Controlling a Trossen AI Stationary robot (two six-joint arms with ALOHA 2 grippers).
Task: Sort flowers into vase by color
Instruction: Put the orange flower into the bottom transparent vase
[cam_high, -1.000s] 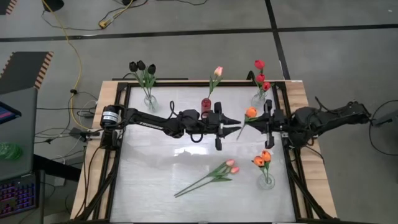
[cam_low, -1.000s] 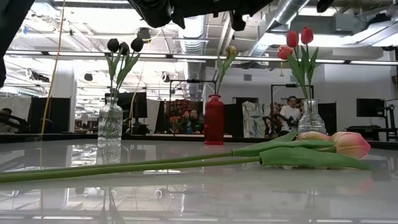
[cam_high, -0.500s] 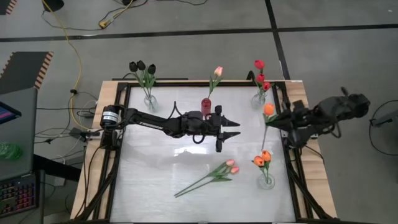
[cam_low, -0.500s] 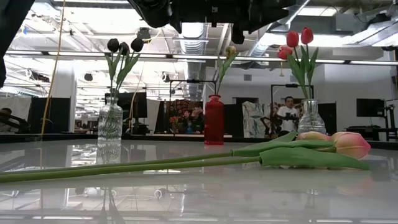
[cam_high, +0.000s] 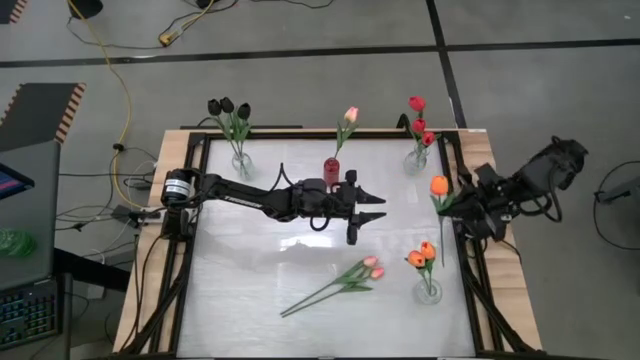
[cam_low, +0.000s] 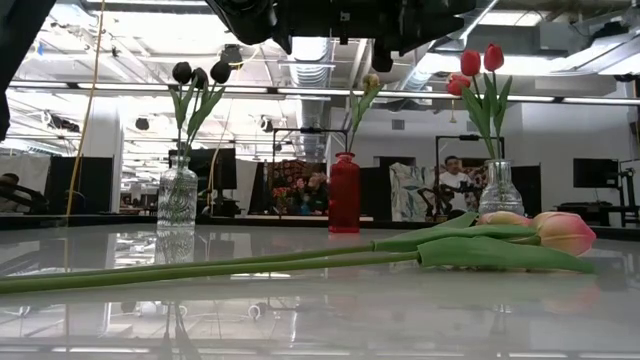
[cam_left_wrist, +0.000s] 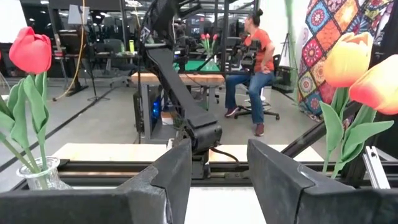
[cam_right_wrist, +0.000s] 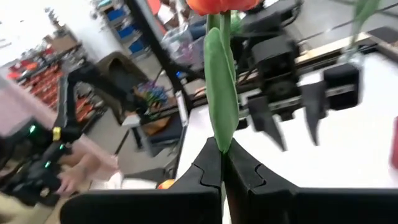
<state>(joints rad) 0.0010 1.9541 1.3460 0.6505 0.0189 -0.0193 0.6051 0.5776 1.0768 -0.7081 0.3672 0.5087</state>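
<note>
The right gripper (cam_high: 447, 203) has its jaws clamped on an orange tulip (cam_high: 438, 186) by the table (cam_high: 250, 290) edge. The left gripper (cam_high: 378, 207) waits mid-table, jaws apart.

Black tulips (cam_high: 228, 106), three of them, stood upright in the clear vase (cam_high: 241, 160) at the table's far left corner. One pink tulip (cam_high: 350, 116) sat in the red vase (cam_high: 331, 167) mid-back, and three red tulips (cam_high: 418, 120) filled the glass vase (cam_high: 416, 158) at far right. Two orange tulips (cam_high: 421, 254) were in the near-right vase (cam_high: 428, 291). Two pink tulips (cam_high: 372, 266) lay flat on the table, stems pointing near-left. Another orange tulip (cam_high: 438, 186) was held up by its stem at the right edge.
</note>
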